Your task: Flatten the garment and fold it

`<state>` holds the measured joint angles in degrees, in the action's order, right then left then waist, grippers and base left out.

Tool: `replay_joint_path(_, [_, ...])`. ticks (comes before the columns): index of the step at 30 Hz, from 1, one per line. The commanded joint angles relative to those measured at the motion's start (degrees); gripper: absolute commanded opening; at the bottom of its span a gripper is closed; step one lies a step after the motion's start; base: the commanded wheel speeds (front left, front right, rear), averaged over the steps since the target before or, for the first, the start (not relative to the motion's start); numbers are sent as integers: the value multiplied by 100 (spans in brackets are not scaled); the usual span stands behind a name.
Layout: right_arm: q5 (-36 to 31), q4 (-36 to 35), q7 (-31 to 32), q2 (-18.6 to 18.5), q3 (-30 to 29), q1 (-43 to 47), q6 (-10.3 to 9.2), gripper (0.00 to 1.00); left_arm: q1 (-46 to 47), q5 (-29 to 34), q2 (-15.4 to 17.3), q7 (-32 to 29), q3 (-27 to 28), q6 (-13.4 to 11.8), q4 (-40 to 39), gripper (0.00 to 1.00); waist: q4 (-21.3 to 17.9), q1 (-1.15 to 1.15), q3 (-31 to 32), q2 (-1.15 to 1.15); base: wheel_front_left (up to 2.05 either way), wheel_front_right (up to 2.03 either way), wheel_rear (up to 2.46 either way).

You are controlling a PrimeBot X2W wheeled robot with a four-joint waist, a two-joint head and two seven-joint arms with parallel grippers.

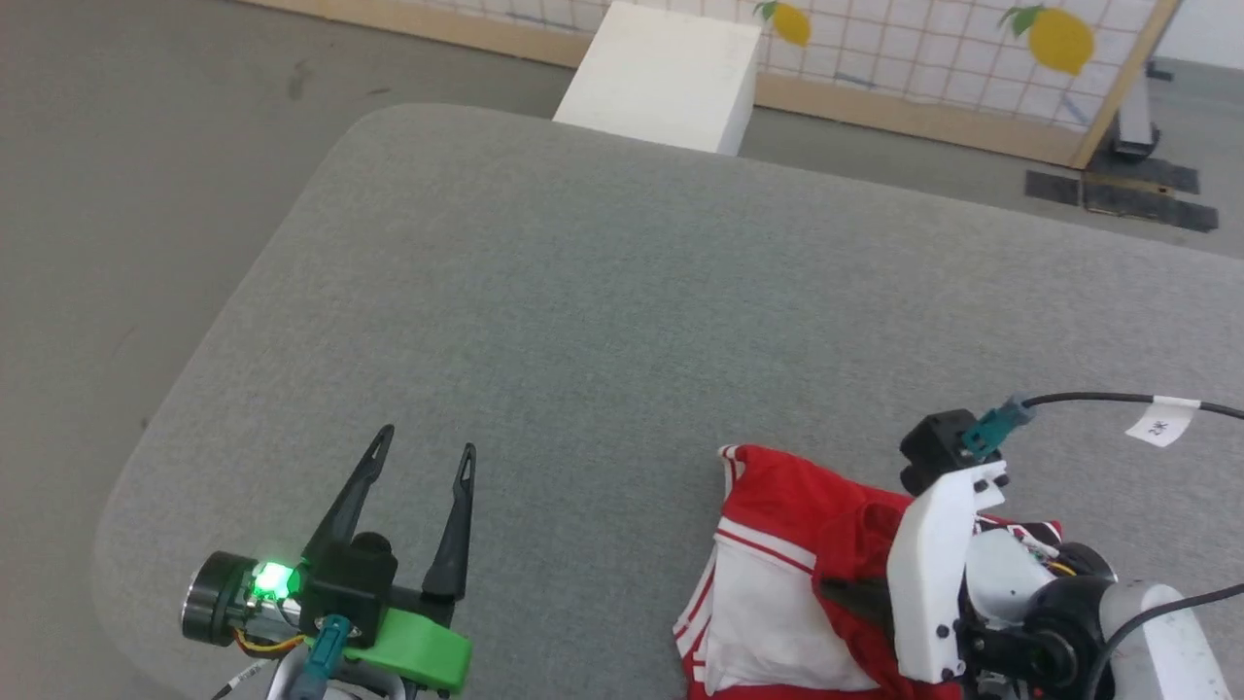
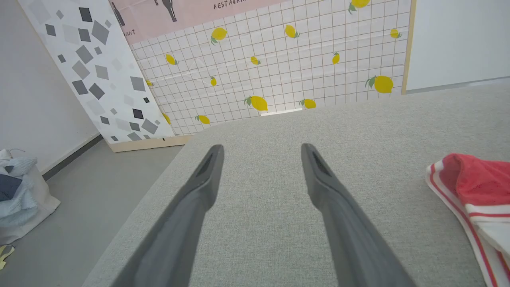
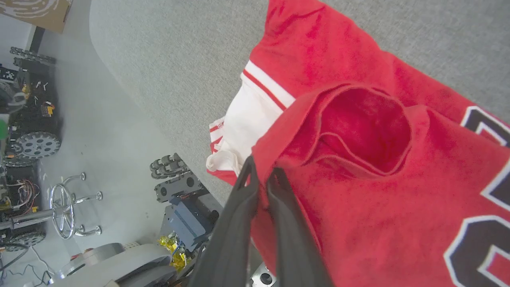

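The garment [image 1: 777, 544] lies bunched near the front right of the grey padded table [image 1: 583, 292]. It is red with a white, red-striped sleeve. In the right wrist view its red cloth [image 3: 358, 191] shows a round opening and part of a black, white-outlined print. My right gripper [image 3: 263, 167] is shut on a red edge of the garment, beside the white sleeve [image 3: 247, 119]. In the head view those fingers show to the left of the white right wrist [image 1: 938, 574]. My left gripper [image 1: 426, 442] stands open over bare table at the front left, well apart from the garment [image 2: 470, 191].
A white box [image 1: 661, 73] stands past the table's far edge, in front of a lemon-print panel [image 1: 972, 49]. The table's rounded left corner [image 1: 126, 525] drops to grey floor. A bag of cloth [image 2: 16, 195] sits on the floor. Wheeled machines [image 3: 36, 135] stand below the near edge.
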<state>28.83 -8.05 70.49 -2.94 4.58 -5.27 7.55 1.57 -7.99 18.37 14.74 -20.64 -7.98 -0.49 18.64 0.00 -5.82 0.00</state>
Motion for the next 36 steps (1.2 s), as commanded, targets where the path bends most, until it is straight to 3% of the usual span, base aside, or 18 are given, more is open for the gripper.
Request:
replay_joint_path(1, [37, 64, -57, 5, 57, -83, -6, 0, 128, 84, -38, 26, 43, 33, 2, 100, 137, 0, -120, 0, 0, 0, 0])
replay_joint_path(5, [114, 221, -283, 5, 258, -120, -6, 0, 115, 120, -79, 26, 102, 53, 7, 100, 150, 0, -132, 0, 0, 0, 0])
replay_joint_path(6, [167, 244, -337, 5, 327, -141, -6, 100, 106, 127, -86, 26, 114, 58, 14, 100, 141, 0, -126, 0, 0, 0, 0])
replay_joint_path(10, [340, 328, -468, 5, 516, -248, -6, 100, 81, 151, -117, 26, 155, 85, 71, 100, 48, 0, -71, 0, 0, 0, 0])
replay_joint_path(18, [59, 123, -850, -133, 498, -723, -6, 100, 50, 137, -100, 26, 245, 204, 156, 100, -277, 0, 136, 0, 0, 0, 0])
replay_joint_path(21, [84, -6, -1423, -680, 586, -1011, -6, 100, 22, 105, -89, 26, 292, 242, 174, 100, -444, 0, 220, 0, 0, 0, 0])
replay_joint_path(24, [71, -90, -2166, -1497, 836, -1279, -6, 100, -4, 51, -92, 26, 350, 269, 184, 100, -596, 0, 281, 0, 0, 0, 0])
replay_joint_path(30, [-11, 197, -4136, -3052, 1108, -1524, -6, 100, -64, -121, -132, 26, 516, 299, 156, 100, -898, 0, 375, 0, 0, 0, 0])
replay_joint_path(33, [-105, 453, -4951, -3397, 1001, -1443, -6, 100, -88, -182, -138, 26, 574, 316, 130, 100, -1015, 0, 396, 0, 0, 0, 0])
replay_joint_path(36, [-165, 710, -5544, -3478, 730, -1236, -6, 100, -105, -233, -138, 26, 615, 334, 118, 100, -1119, 0, 405, 0, 0, 0, 0])
